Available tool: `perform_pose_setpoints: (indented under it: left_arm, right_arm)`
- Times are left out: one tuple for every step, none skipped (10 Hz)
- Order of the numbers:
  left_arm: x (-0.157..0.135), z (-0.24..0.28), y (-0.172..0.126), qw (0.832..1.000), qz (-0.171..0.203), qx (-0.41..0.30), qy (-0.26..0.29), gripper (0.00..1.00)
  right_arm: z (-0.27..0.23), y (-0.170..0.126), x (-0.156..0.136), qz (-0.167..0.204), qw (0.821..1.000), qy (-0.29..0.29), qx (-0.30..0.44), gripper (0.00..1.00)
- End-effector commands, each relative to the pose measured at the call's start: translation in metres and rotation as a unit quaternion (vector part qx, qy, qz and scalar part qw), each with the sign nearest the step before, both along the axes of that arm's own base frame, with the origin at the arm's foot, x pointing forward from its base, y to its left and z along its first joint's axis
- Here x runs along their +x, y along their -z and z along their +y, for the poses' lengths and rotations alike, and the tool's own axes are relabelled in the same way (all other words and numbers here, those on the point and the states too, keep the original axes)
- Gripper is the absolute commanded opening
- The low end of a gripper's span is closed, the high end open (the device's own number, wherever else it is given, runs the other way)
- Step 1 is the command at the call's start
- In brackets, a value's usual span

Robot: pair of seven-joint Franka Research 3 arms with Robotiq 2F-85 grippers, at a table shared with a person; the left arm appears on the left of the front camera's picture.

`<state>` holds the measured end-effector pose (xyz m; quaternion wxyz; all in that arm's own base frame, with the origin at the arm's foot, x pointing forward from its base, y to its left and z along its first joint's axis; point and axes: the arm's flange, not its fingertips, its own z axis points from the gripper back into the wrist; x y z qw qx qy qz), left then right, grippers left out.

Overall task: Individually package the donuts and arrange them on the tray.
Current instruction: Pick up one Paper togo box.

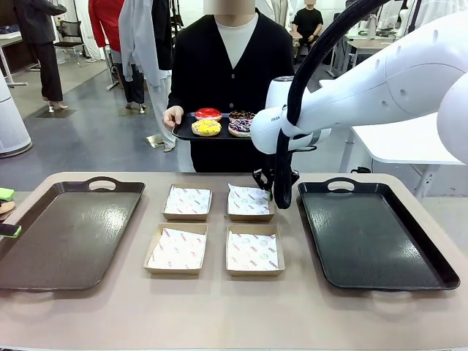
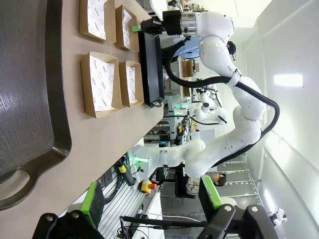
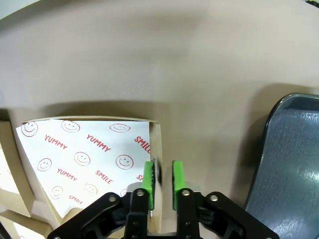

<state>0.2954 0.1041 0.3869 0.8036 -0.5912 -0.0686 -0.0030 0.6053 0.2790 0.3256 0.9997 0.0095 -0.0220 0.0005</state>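
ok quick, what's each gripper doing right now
left gripper: jaws wide open, holding nothing
right gripper: jaws nearly together astride the side wall of a paper-lined box; cannot tell whether they are pinching it

Brown cardboard boxes point(image 1: 252, 273) lined with printed paper point(image 1: 252, 252) (matt); dark trays point(image 1: 365, 234) glossy, faintly textured

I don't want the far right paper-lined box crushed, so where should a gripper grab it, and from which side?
I'd take the far right box by its outer wall, the one facing the right tray, coming straight down from above, one finger inside, one outside. It lies flat and open-topped, so that thin upright wall is what narrow jaws can straddle.
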Motion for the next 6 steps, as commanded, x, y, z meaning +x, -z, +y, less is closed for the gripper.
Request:
perform_pose_setpoints:
  left_arm:
    - [-0.001, 0.000, -0.002, 1.000, -0.002, -0.003, 0.003, 1.00]
    - [-0.001, 0.000, -0.002, 1.000, -0.002, -0.003, 0.003, 1.00]
    - [-0.001, 0.000, -0.002, 1.000, -0.002, -0.003, 0.003, 1.00]
    - [-0.001, 0.000, -0.002, 1.000, -0.002, -0.003, 0.003, 1.00]
    - [-0.001, 0.000, -0.002, 1.000, -0.002, -0.003, 0.003, 1.00]
    - [-0.001, 0.000, -0.002, 1.000, -0.002, -0.003, 0.003, 1.00]
  right_arm:
    - [-0.003, 0.005, 0.000, 0.003, 1.000, -0.004, 0.019, 0.00]
    - [-0.003, 0.004, 0.000, 0.003, 1.000, -0.002, 0.018, 0.00]
    - [-0.003, 0.003, 0.000, 0.001, 1.000, 0.007, 0.014, 0.00]
    - [-0.003, 0.002, 0.000, 0.002, 1.000, 0.012, 0.014, 0.00]
    - [-0.004, -0.001, -0.001, 0.009, 1.000, 0.021, 0.018, 0.00]
    - [-0.004, -0.005, -0.003, 0.019, 0.999, 0.027, 0.022, 0.00]
